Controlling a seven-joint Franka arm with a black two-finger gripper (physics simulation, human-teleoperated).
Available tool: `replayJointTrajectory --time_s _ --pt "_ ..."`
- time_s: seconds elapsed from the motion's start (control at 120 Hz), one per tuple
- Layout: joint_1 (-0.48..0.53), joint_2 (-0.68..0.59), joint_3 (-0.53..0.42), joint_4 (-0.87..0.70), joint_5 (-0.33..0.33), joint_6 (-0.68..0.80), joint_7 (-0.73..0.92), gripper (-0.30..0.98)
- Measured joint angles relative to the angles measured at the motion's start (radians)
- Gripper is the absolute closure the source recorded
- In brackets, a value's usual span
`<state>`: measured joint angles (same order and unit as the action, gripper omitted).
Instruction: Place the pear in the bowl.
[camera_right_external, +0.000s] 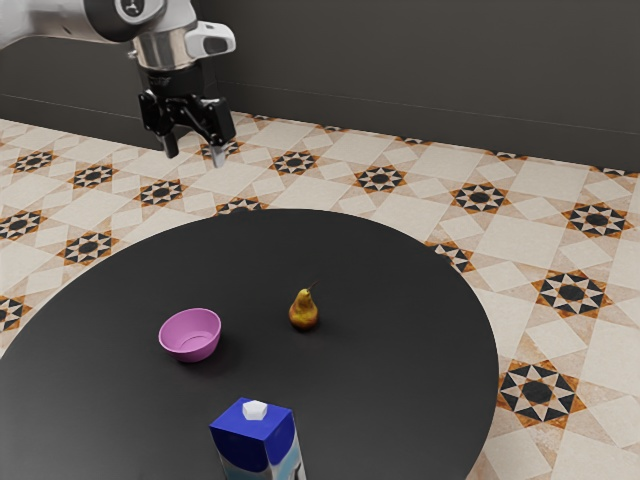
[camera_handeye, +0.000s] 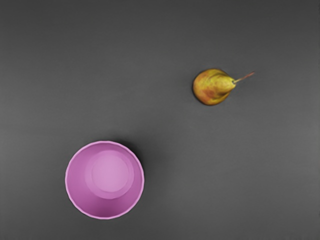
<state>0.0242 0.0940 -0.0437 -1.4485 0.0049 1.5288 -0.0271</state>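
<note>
My gripper hangs high above the far side of the table in the exterior view, its two fingers spread wide with nothing between them. Below it and toward the exterior view's right, a yellow-brown pear stands upright on the table, stem up. A pink bowl sits upright toward the exterior view's left of the pear, apart from it. From above, in the wrist view, the pear shows its thin stem, and the bowl has nothing inside.
The round black table carries a blue and white carton at the exterior view's lower edge, apart from the bowl and pear. Patterned floor tiles and a dark wall lie beyond.
</note>
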Motion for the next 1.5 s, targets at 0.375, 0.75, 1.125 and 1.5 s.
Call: replayJointTrajectory --time_s 0.375,0.75,1.125,1.5 --pt "0.002 0.005 -0.02 -0.09 0.004 0.113 -0.008 0.0" --pt "-0.003 0.106 -0.105 -0.395 0.003 0.573 -0.05 0.0" --pt "-0.006 0.196 -0.12 -0.527 0.005 0.904 -0.048 0.0" --pt "-0.004 0.321 -0.119 -0.512 0.011 1.09 -0.014 0.0"
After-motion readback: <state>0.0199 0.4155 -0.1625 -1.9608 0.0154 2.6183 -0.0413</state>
